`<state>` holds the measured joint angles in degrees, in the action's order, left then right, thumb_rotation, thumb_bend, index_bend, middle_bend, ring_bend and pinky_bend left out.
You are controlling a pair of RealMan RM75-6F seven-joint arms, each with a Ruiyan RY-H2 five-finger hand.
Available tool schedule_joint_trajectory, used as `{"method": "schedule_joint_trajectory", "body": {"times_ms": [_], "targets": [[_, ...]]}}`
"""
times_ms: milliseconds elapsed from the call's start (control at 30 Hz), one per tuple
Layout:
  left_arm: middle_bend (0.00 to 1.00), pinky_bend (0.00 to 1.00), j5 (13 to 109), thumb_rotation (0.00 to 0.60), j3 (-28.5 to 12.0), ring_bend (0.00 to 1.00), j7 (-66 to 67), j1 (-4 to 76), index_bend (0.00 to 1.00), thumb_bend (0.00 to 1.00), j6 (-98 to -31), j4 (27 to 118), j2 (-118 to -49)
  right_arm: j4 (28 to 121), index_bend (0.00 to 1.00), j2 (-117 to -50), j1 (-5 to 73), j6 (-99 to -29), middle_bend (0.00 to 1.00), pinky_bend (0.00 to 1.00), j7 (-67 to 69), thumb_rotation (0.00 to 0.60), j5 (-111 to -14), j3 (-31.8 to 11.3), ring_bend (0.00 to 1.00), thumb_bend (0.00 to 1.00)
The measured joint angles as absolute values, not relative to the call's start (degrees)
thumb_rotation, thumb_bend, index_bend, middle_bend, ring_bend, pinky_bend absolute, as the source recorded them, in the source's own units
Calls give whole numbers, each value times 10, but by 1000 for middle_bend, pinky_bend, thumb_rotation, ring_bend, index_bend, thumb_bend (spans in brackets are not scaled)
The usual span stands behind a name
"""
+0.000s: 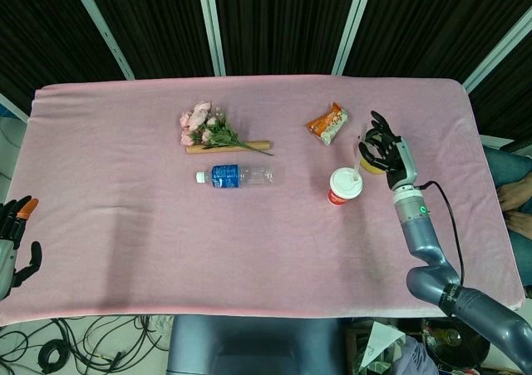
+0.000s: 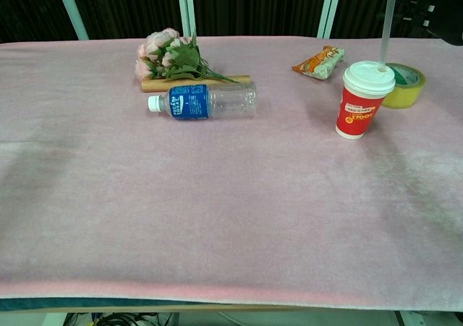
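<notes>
A red paper cup (image 1: 344, 185) (image 2: 364, 100) with a white lid stands at the right of the pink-covered table (image 1: 166, 250). A pale straw (image 1: 359, 157) (image 2: 385, 22) rises from its lid. My right hand (image 1: 384, 152) (image 2: 436, 1) hovers just right of the cup and pinches the straw's upper end; its other fingers are spread. A yellow tape roll (image 1: 373, 170) (image 2: 402, 84) lies under that hand. My left hand (image 1: 17, 242) hangs off the table's left edge with its fingers apart, holding nothing.
A clear water bottle (image 1: 237, 175) (image 2: 206, 100) with a blue label lies on its side at mid-table. Behind it lie a bunch of pink flowers (image 1: 204, 125) (image 2: 165, 55) and a wooden stick (image 1: 249, 146) (image 2: 231, 81). An orange snack packet (image 1: 327, 123) (image 2: 318, 61) lies behind the cup.
</notes>
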<state>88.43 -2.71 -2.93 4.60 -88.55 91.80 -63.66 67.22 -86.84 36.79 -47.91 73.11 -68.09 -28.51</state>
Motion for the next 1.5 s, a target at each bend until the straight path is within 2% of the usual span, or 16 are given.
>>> {"method": "schedule_joint_trajectory", "body": {"times_ms": [967, 1500], "targets": [[37, 0, 881, 600, -27, 0, -27, 46, 56, 620, -882, 918, -635, 662, 653, -871, 367, -487, 41, 209, 757, 600, -695, -283, 35, 353], [37, 0, 879, 600, -27, 0, -23, 46, 56, 620, -880, 919, -635, 646, 654, -874, 364, -498, 41, 209, 787, 600, -717, -268, 35, 355]]}}
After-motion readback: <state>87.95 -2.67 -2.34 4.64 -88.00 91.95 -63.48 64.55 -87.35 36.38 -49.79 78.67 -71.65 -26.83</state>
